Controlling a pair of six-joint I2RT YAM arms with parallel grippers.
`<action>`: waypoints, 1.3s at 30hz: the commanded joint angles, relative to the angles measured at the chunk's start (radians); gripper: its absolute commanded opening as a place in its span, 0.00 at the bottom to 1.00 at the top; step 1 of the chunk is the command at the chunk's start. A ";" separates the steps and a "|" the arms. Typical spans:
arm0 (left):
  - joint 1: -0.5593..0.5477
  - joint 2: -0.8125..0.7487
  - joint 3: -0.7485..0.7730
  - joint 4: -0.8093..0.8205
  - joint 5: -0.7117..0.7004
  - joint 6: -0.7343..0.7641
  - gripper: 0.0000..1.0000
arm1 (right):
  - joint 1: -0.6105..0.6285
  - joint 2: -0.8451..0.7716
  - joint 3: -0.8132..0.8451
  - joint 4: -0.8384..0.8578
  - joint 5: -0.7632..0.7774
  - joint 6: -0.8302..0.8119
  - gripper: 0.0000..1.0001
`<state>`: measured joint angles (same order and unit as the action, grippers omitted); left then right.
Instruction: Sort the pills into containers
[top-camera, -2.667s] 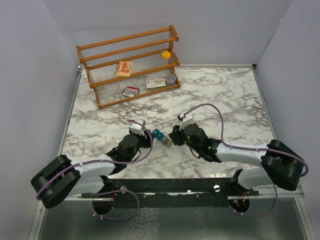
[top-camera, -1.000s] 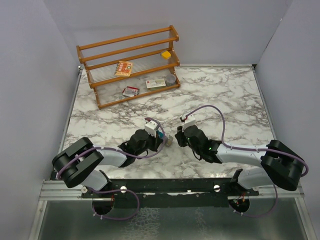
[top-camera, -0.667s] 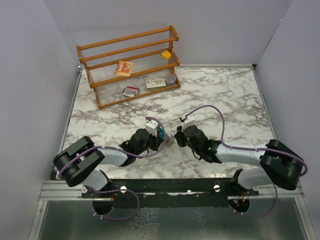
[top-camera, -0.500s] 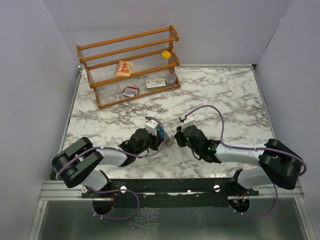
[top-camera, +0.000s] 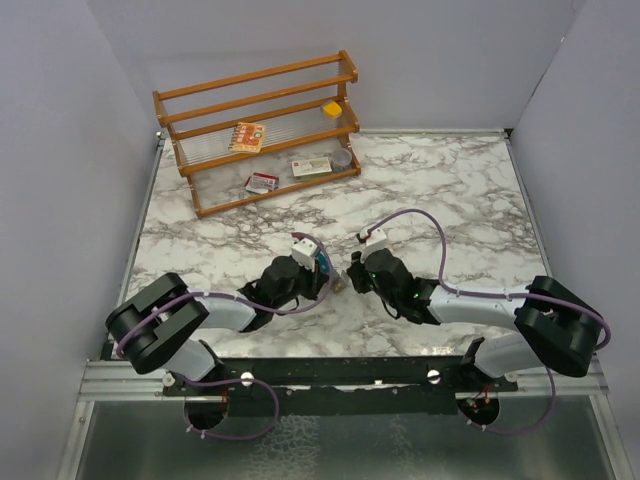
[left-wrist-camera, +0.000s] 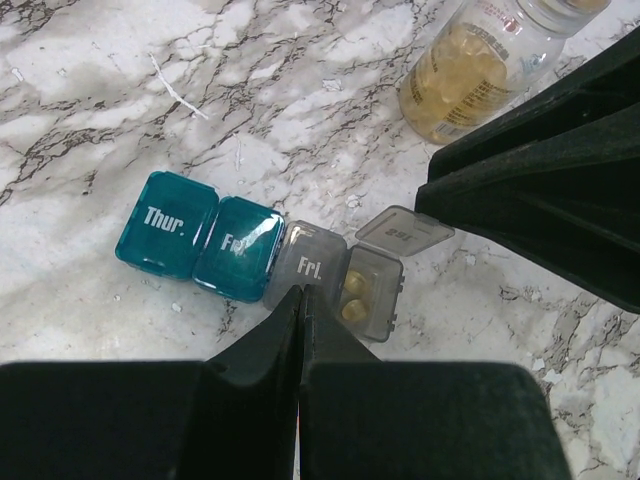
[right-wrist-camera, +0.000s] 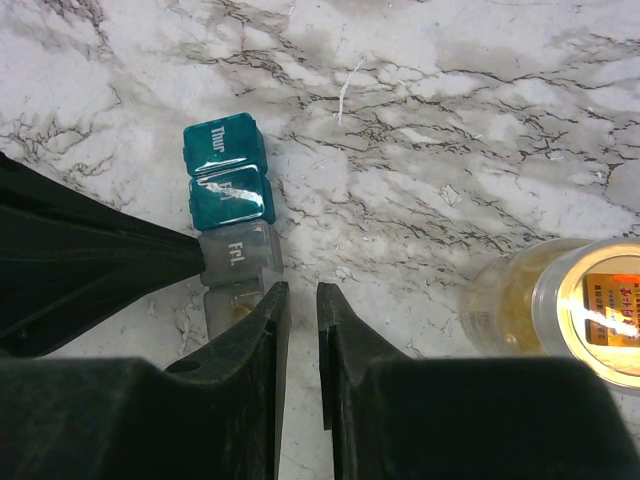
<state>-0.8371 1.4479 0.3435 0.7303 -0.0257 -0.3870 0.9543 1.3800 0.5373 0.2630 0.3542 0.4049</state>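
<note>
The containers (left-wrist-camera: 237, 248) are a short strip on the marble: two teal compartments marked "Thur." and "Fri.", a grey one marked "Fri." (left-wrist-camera: 308, 268), and an open grey one holding two yellow pills (left-wrist-camera: 353, 296), its lid (left-wrist-camera: 403, 230) flipped back. My left gripper (left-wrist-camera: 302, 291) is shut, its tip against the grey "Fri." compartment. My right gripper (right-wrist-camera: 297, 290) hovers beside the open compartment (right-wrist-camera: 228, 305), jaws a narrow gap apart with nothing between them. In the top view both grippers meet at the strip (top-camera: 322, 266).
A clear bottle of yellow pills (left-wrist-camera: 480, 60) stands capped just beyond the strip, also at the right wrist view's lower right (right-wrist-camera: 570, 310). At the back left stands a wooden rack (top-camera: 260, 130) with printed packets (top-camera: 247, 137). Grey walls enclose the table.
Since the earliest frame my left arm has swung right and forward to the strip. Over the last second both arms have barely shifted.
</note>
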 joint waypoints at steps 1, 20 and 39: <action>0.001 0.020 0.035 0.040 0.028 0.021 0.02 | -0.002 -0.001 0.022 0.022 0.002 -0.009 0.17; 0.002 0.052 0.063 0.041 -0.065 0.066 0.31 | -0.002 -0.007 0.016 0.027 0.000 -0.008 0.17; 0.001 0.112 0.099 0.036 -0.092 0.116 0.33 | -0.002 -0.015 0.017 0.022 -0.006 -0.008 0.17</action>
<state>-0.8371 1.5520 0.4339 0.7471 -0.1055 -0.2852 0.9543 1.3800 0.5373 0.2630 0.3538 0.4038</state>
